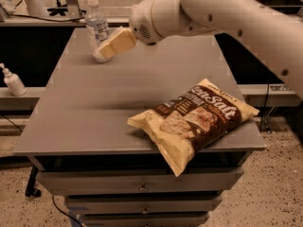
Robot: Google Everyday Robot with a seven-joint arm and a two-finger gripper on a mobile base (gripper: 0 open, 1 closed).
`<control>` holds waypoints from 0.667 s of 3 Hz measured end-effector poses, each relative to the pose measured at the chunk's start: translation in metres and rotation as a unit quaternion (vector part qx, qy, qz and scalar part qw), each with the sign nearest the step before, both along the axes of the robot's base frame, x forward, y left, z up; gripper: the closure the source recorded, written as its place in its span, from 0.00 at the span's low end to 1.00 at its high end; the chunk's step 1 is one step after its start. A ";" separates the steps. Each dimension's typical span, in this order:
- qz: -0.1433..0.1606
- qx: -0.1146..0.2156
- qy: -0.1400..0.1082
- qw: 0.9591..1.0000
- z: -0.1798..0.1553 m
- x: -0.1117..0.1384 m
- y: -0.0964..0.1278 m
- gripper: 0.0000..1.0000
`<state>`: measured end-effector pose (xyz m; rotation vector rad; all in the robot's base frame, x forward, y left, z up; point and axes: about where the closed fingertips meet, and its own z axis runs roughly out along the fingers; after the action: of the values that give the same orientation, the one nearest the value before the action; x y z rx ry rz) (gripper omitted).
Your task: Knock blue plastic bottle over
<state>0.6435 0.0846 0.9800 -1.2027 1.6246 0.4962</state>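
Blue plastic bottle (97, 27): stood at the far left corner of the grey surface (90, 112), close to the back edge.
Bottle axis: long axis vertical, white cap pointing straight up, base on the surface; no lean could be made out.
Bottle label: white and blue print faced the camera on the upper body.
Tool (106, 50): a cream-coloured piece at the end of the white arm (213, 11), angled down and to the left, its tip crossing in front of the bottle's lower half and hiding part of the base.
Contact: the tool's tip overlapped the bottle in this view; whether it was touching it or was just beside or in front of it could not be told.
Tool state: could not be told whether it was wide or narrow.
Arm: reached in from the upper right, above the far part of the surface.
Chip bag (194, 119): lay flat at the near right, well apart from the bottle, one corner hanging over the front edge.
Drawers (142, 187): sat below the surface at the front.
White pump bottle (13, 82): stood off the surface, on a ledge at the left.
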 end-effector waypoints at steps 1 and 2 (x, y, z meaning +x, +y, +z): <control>0.027 0.034 -0.002 0.999 -0.011 0.031 0.049 0.00; 0.025 0.055 -0.008 0.998 -0.025 0.063 0.074 0.00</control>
<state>0.7065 0.1585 0.9553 -1.1645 1.5377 0.5978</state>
